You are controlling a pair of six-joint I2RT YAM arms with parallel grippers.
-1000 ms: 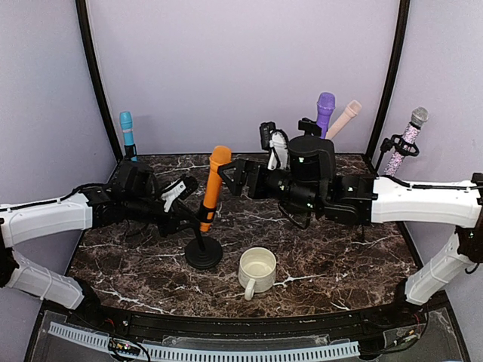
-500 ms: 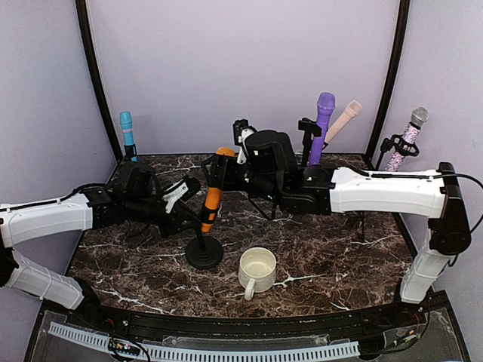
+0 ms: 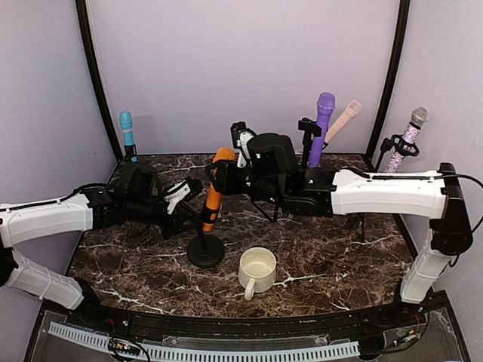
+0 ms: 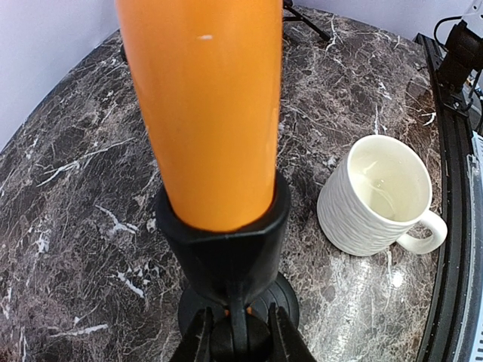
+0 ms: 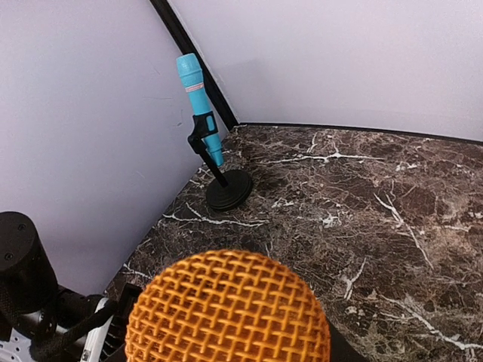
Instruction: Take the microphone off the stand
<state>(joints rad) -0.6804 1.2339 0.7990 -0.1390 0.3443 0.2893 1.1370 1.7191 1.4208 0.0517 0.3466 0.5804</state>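
I see the orange microphone seated in its black stand, mid desk, leaning with its head toward the back. My left end effector is clenched on the stand's thin stem just below the microphone clip, fingers either side. My right end effector is up at the microphone's head; the mesh fills the bottom of the right wrist view. It grips the head. A white mug stands near the base, not touching. A blue microphone stands in the far left corner.
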